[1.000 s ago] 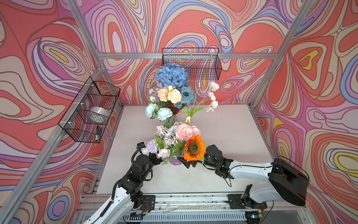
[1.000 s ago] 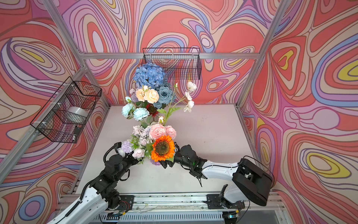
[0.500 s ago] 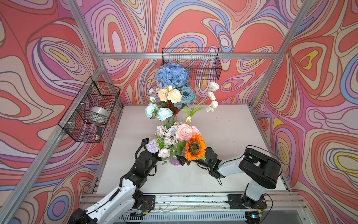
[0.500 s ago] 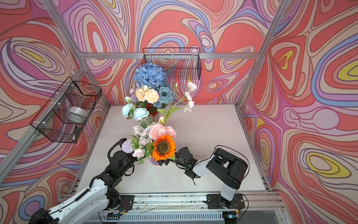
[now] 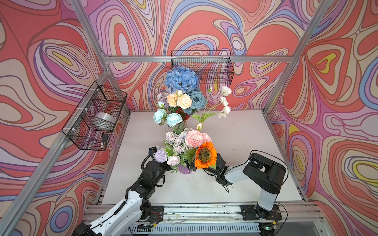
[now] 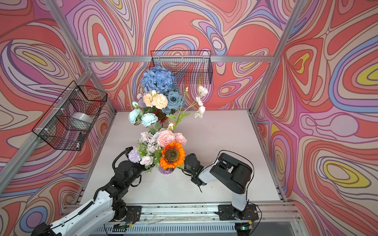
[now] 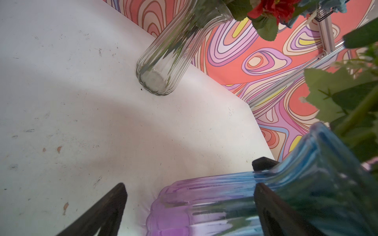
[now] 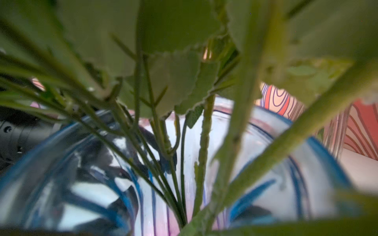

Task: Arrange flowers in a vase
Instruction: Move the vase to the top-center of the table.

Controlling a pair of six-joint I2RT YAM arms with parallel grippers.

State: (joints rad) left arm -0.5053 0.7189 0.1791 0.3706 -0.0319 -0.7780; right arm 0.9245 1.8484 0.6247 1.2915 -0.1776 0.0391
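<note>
A purple-and-blue ribbed vase (image 5: 184,169) (image 7: 214,204) stands near the table's front with flowers in it: an orange sunflower (image 5: 205,154), pink roses (image 5: 194,139) and a lilac pompom (image 5: 160,155). Behind it a clear ribbed vase (image 7: 163,61) carries a blue hydrangea (image 5: 181,78), peach and aqua roses. My left gripper (image 7: 190,206) is open, its dark fingers (image 7: 110,208) on either side of the purple vase's body. My right gripper (image 5: 197,167) reaches in under the sunflower at the vase mouth. Its wrist view shows green stems (image 8: 202,153) and leaves in the vase's mouth; its jaws are hidden.
A black wire basket (image 5: 201,67) hangs on the back wall. Another wire basket (image 5: 94,116) on the left wall holds a metal bowl (image 5: 103,120). The white table (image 5: 245,153) is fenced by patterned walls and aluminium posts, with a rail along the front.
The right arm has folded in, its elbow swinging toward the middle, with the gripper staying under the sunflower. The left arm has shifted only slightly at the purple vase.
</note>
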